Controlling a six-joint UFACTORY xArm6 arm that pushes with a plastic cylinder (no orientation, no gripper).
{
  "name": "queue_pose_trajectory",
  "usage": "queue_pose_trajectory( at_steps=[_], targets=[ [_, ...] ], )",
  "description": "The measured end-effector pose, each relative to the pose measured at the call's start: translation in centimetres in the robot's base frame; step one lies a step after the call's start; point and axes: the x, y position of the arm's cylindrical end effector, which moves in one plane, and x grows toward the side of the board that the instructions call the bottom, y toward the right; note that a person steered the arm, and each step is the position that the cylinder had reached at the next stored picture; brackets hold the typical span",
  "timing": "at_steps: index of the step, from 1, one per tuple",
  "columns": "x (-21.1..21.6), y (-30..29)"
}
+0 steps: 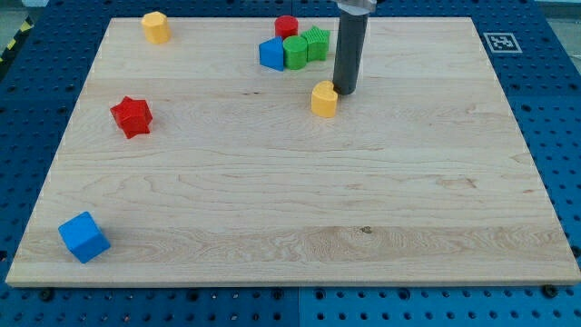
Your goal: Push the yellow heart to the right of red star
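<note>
My tip [345, 91] (a bare rod, no jaws to open or close) touches the yellow heart [324, 99] from its 2 o'clock side. The red star [132, 116] lies well apart at the heart's 9 o'clock, so pushing from here looks roughly right.

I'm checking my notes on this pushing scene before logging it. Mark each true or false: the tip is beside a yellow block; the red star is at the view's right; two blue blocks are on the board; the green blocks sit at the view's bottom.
1. True: my tip is just right of the yellow heart.
2. False: the red star is at the left.
3. True: a blue cube and a blue block.
4. False: the green blocks sit near the top.
</note>
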Motion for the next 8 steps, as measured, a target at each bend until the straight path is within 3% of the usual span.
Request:
queue_pose_trajectory(
  at_steps=[3,6,8],
  targets=[
    [1.2,0.0],
    [1.6,-3.9],
    [4.3,-5.7]
  ],
)
